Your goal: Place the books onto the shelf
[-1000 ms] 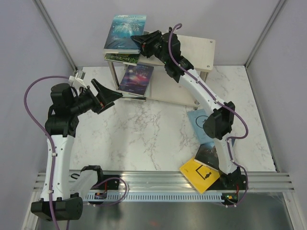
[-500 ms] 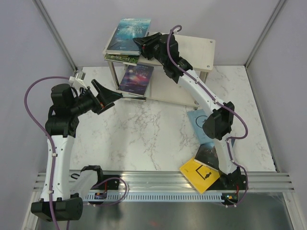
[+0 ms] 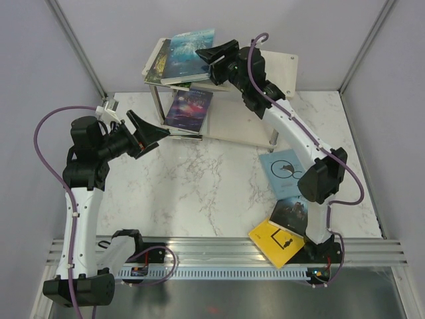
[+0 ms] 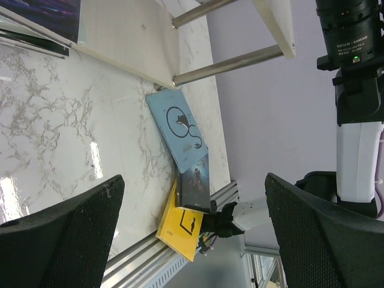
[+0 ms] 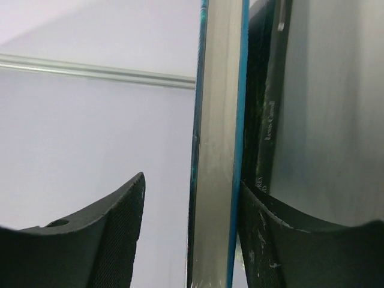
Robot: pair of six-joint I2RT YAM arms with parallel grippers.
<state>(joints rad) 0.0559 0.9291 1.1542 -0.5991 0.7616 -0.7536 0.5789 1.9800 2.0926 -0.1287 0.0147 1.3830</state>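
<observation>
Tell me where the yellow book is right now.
In the top view, the yellow book lies near right, by the right arm's base, beside a dark book.

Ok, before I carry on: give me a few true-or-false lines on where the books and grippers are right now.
1. The left gripper is open and empty. True.
2. The yellow book lies on the shelf. False: it lies at the near edge of the table, by the right arm's base.
3. The galaxy book lies on the shelf's lower tier. True.
4. The right gripper is clamped on the pale blue book. False: its jaws stand open around the edge of the teal book on the top tier.
5. Three books lie off the shelf, near the right arm: pale blue, yellow and a dark book. True.
</observation>
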